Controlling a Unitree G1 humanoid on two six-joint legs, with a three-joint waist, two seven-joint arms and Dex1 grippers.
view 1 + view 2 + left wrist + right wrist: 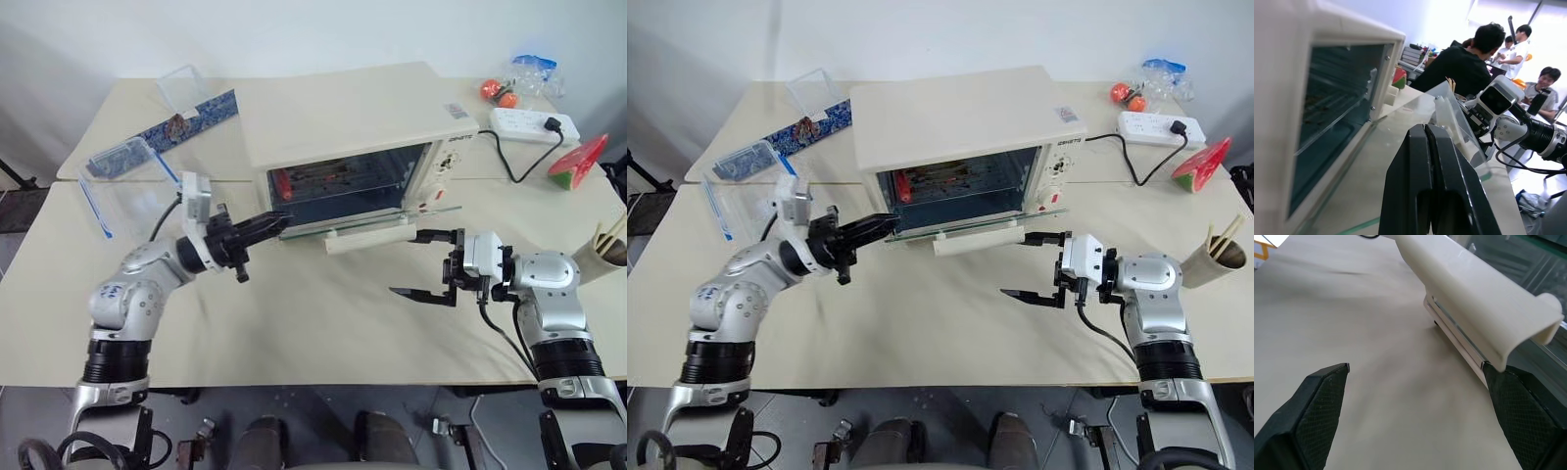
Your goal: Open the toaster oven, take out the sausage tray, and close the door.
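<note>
A: Where does the toaster oven (343,137) stand in the job?

B: Its door (367,217) is only partly folded down, the cream handle (370,236) along its front edge. The next step, as he judges it, is pushing the door the rest of the way down, before taking out the sausage tray (338,179).

A: And the tray itself?

B: It sits inside the toaster oven on the rack, with the red-orange sausage (283,183) at the toaster oven's left end. Its long axis runs side to side, parallel to the door's handle.

A: Which arm is nearer?

B: The left gripper (277,222). It is at the left front corner of the toaster oven, over the left end of the partly lowered door, pointing toward the opening. Its two black fingers are pressed flat together with nothing between them; the left wrist view shows them closed above the glass.

A: So it cannot take the tray as it is.

B: Not by his reading. The tray lies ahead of it and slightly up, inside the cavity, so the fingers would have to part before they could pinch the tray's near rim.

A: The right gripper (423,264)?

B: It is spread wide and empty, in front of the toaster oven's right end, pointing across toward the left. One finger is just under the end of the handle; whether it touches is unclear.
</note>
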